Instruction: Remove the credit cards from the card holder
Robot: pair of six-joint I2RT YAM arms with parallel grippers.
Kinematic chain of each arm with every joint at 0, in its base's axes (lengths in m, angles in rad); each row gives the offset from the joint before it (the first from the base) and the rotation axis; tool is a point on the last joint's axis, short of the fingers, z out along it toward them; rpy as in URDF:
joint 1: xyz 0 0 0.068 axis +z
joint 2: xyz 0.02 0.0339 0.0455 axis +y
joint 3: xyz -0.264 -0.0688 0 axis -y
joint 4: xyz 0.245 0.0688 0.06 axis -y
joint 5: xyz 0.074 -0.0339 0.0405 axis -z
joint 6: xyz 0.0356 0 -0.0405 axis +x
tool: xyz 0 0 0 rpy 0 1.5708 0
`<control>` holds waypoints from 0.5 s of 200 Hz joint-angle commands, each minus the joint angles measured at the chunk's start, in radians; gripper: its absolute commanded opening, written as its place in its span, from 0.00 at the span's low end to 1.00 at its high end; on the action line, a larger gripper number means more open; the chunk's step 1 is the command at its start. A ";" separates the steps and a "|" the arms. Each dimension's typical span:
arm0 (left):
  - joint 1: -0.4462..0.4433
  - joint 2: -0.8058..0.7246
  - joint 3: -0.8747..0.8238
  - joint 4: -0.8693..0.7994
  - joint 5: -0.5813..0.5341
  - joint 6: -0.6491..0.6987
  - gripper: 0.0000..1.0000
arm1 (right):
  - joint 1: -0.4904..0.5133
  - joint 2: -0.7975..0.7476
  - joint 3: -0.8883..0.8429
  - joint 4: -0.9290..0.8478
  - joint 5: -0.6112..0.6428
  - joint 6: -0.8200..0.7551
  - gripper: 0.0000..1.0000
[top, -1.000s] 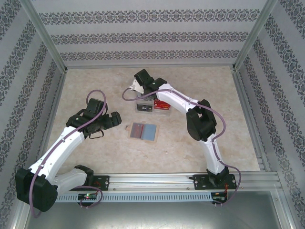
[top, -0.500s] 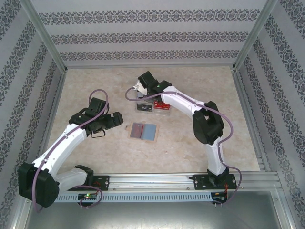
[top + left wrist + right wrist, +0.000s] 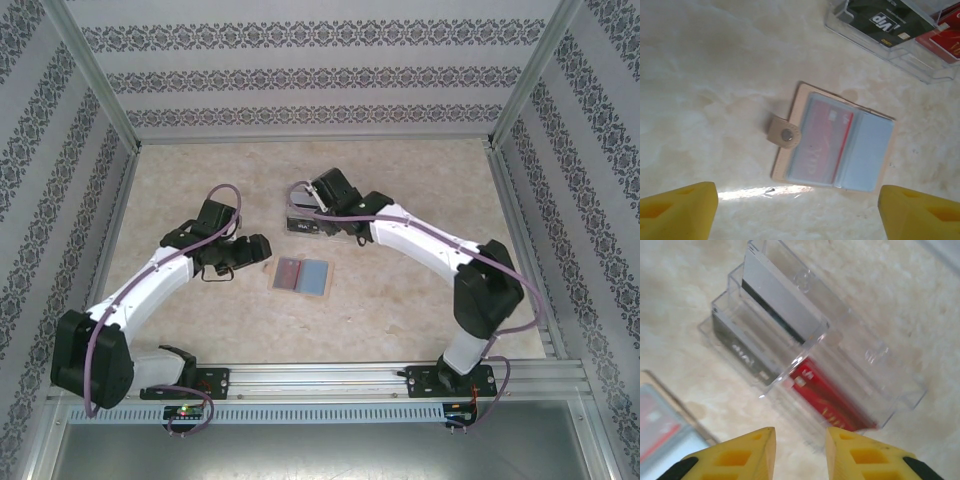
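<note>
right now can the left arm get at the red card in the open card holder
Probably yes. The left gripper hovers beside the card holder with its jaws wide, and nothing stands in between. The red card sits tucked inside a pocket, so sliding it out may be fiddly.

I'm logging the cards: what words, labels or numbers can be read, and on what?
"VIP": white letters on the black card in the clear tray.
Small print under it: too small to read.
Gold lettering on the tray's red card: too blurred to read.
Script on the red credit card inside the card holder: too blurred.
</note>
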 commanded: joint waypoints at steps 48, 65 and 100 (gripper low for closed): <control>-0.085 0.165 0.059 0.085 0.114 0.033 0.57 | 0.051 -0.111 -0.344 0.130 -0.227 0.716 0.20; -0.099 0.191 0.059 0.094 0.121 0.037 0.57 | 0.062 -0.091 -0.404 0.196 -0.255 0.785 0.15; -0.118 0.233 0.073 0.086 0.129 0.052 0.56 | 0.065 -0.023 -0.430 0.253 -0.276 0.818 0.12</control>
